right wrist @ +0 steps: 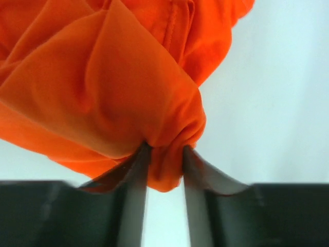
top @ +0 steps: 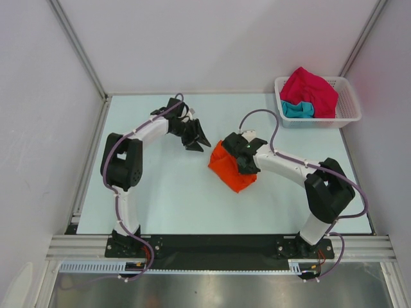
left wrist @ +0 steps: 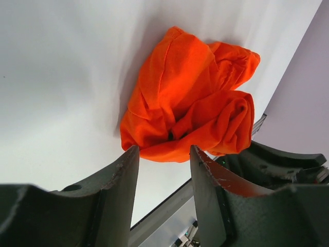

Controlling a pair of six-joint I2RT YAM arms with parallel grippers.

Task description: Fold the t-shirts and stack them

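Note:
The bright orange t-shirt (top: pixel 232 169) lies bunched in a crumpled heap in the middle of the table. My right gripper (top: pixel 246 160) is over it and shut on a fold of the orange cloth (right wrist: pixel 165 164), which bulges between the fingertips. My left gripper (top: pixel 196 140) is open and empty, a short way to the left of the heap; the orange t-shirt (left wrist: pixel 191 98) fills the middle of the left wrist view beyond its jaws. The crimson-pink t-shirt (top: pixel 312 90) and the teal t-shirt (top: pixel 297 110) lie crumpled in the basket.
A white lattice basket (top: pixel 350 106) stands at the table's back right corner. The pale table top (top: pixel 167 199) is bounded by a metal frame and white walls. The black rail of the arm bases runs along the near edge.

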